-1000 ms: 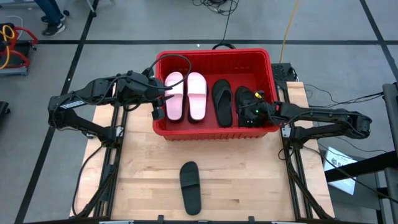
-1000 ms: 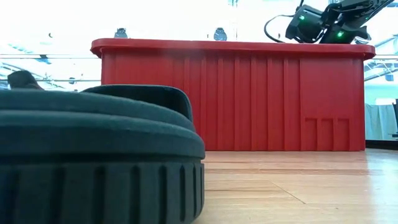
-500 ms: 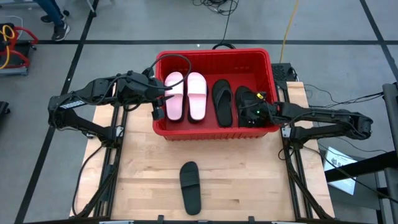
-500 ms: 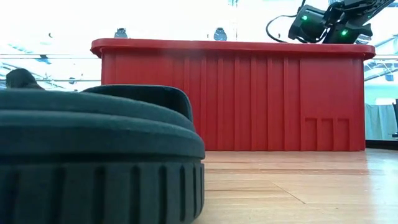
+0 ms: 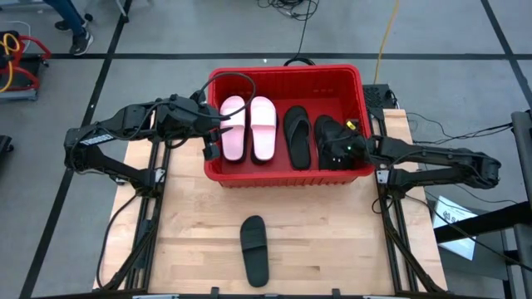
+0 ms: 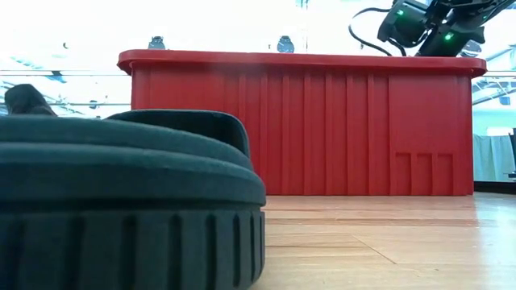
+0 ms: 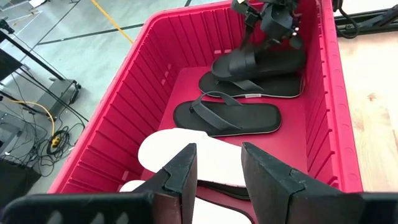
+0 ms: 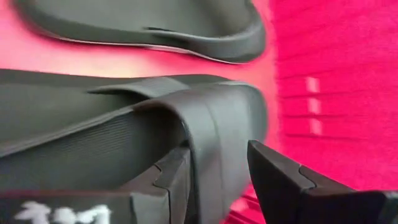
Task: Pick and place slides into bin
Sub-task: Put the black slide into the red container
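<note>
With our right gripper [image 5: 339,148] jaws part open around a black band slide's [image 7: 261,59] strap inside the red bin [image 5: 287,176], left gripper [image 7: 217,177] jaws open, empty, it may snag when the jaws lift.

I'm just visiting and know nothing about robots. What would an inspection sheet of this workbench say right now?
Surface: wooden table, bare apart from the items below.
Job's things: red bin holds a pale pink pair, two black flip-flops and a black band slide; one black slide lies on the table outside the bin.
Clutter: nothing seen.
Claws: left claw open, over the pink pair; right claw inside the bin, one finger under the band slide's strap.
Cables: black loop on the left arm; yellow cord on the floor.
Surroundings: grey floor, a person's feet.
</note>
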You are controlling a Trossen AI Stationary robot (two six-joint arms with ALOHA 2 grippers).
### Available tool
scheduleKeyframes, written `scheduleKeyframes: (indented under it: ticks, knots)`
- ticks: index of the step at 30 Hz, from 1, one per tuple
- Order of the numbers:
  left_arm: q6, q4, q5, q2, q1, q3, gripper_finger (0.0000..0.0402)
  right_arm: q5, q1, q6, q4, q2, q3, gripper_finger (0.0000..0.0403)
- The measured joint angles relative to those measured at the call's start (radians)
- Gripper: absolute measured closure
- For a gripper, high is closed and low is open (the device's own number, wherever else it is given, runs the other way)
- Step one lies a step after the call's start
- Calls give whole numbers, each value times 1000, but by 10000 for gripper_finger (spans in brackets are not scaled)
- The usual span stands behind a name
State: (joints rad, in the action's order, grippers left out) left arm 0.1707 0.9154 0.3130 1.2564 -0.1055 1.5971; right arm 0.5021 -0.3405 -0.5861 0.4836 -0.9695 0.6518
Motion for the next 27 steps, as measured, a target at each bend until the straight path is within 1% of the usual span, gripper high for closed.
scheduleKeyframes:
  ticks: [2, 4, 6, 9, 14, 17, 27]
  knots:
    - [0, 0, 0, 0, 0, 0, 277, 57, 0, -1, -30, -7, 0, 259]
    - [0, 0, 0, 0, 0, 0, 277, 78, -3, 0, -54, -8, 0, 259]
    - [0, 0, 0, 0, 0, 0, 277, 67, -6, 0, -66, -7, 0, 259]
    - [0, 0, 0, 0, 0, 0, 277, 34, -6, 0, -38, -7, 0, 259]
    - [0, 0, 0, 0, 0, 0, 277, -62, -6, 0, 20, -7, 0, 259]
    - [0, 0, 0, 0, 0, 0, 277, -83, -6, -1, 21, -6, 0, 259]
    - [1, 0, 0, 0, 0, 0, 277, -89, -5, 0, 23, 7, 0, 259]
